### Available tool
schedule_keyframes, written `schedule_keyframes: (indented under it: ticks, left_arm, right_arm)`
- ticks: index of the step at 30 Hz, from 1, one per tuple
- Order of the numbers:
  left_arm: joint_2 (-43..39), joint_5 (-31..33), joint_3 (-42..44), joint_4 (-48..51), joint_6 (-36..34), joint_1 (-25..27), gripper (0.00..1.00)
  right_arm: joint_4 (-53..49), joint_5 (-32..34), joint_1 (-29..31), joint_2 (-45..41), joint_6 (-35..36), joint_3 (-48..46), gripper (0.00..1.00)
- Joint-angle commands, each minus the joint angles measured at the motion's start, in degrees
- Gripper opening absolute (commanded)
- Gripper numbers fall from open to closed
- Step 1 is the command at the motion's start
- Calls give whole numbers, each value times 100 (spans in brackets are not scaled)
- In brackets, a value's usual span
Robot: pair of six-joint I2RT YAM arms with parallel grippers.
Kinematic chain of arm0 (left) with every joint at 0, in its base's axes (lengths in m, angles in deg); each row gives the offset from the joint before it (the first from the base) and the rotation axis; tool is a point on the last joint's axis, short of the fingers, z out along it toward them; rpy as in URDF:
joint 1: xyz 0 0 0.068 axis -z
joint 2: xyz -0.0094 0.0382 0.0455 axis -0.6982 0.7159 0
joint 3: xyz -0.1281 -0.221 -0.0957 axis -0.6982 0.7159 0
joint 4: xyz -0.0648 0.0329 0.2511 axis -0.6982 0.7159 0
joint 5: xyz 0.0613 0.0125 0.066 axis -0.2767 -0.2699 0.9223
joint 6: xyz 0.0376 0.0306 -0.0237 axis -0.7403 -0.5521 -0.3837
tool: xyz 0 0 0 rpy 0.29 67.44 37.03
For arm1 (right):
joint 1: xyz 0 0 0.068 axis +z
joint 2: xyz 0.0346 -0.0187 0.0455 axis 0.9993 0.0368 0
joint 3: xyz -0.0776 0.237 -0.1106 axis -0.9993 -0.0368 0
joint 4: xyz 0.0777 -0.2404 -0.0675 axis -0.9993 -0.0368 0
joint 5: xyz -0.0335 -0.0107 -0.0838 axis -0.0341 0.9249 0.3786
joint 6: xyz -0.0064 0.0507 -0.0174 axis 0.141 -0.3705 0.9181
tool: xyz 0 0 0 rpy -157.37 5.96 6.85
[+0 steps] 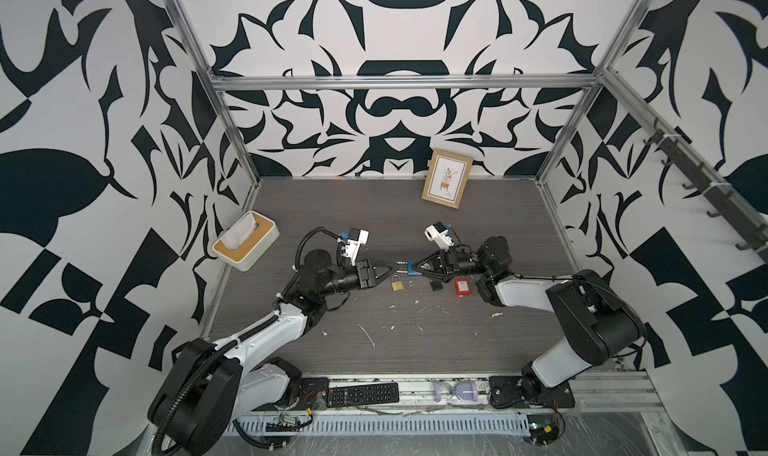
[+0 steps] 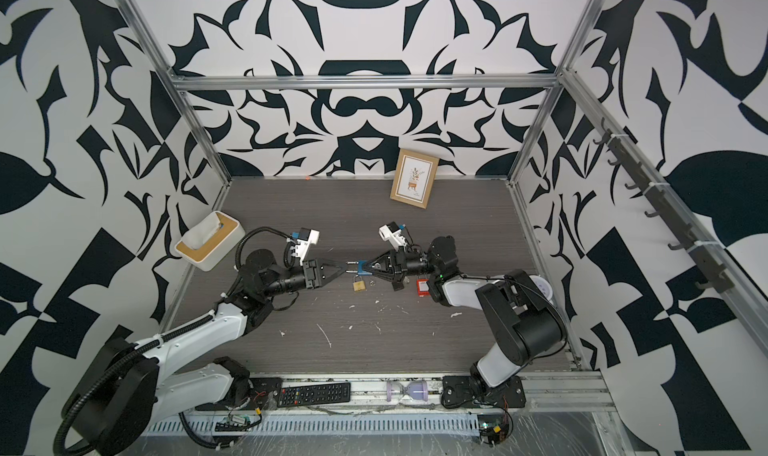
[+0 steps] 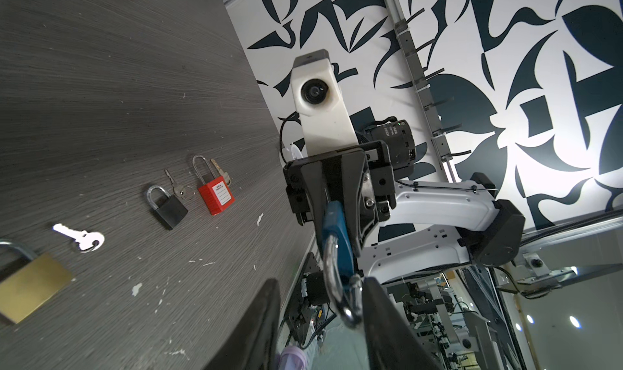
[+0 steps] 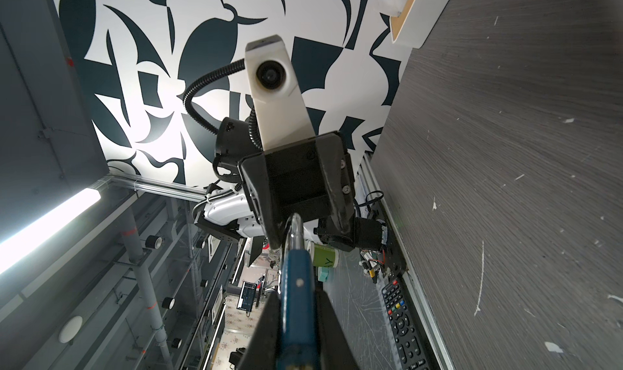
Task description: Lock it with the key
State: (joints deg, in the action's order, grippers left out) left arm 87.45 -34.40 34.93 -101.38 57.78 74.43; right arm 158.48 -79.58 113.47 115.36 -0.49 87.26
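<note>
2 high top views share whole table [image 1: 374, 225], 2 wrist views close, face-to-face

The left arm [image 1: 270, 329] and right arm [image 1: 523, 294] have white moulded link shells between black joint housings. A black corrugated conduit [image 4: 202, 81] feeds the left wrist. Each wrist bears a white camera housing [image 3: 323, 129] with a round black lens. The black, tapering gripper fingers [image 4: 333, 196] carry silver screws [image 4: 344, 189].
</note>
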Motion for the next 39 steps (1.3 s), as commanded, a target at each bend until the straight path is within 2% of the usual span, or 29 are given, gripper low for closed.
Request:
schedule_keyframes:
  ticks: [1,10,21,29,35,39]
  left_arm:
    - [29,-45,-194,-290,68,13,40]
    - [65,-89,-269,-275,103,25,28]
    - [25,-177,-158,-277,105,43,23]
    - [51,-132,-116,-186,42,49,23]
    - [69,-107,-110,-61,-12,50,34]
    - [52,-139,-104,-37,-18,49,35]
  right_arm:
    - [-38,-70,26,-301,416,1,0]
    - [-1181,-90,34,-571,1192,71,0]
    - [-1349,67,34,-586,1288,210,0]
    - [-1352,125,35,-629,1272,276,0]
    - [-1449,137,34,-722,1317,292,0]
    - [-1510,159,33,-735,1372,309,0]
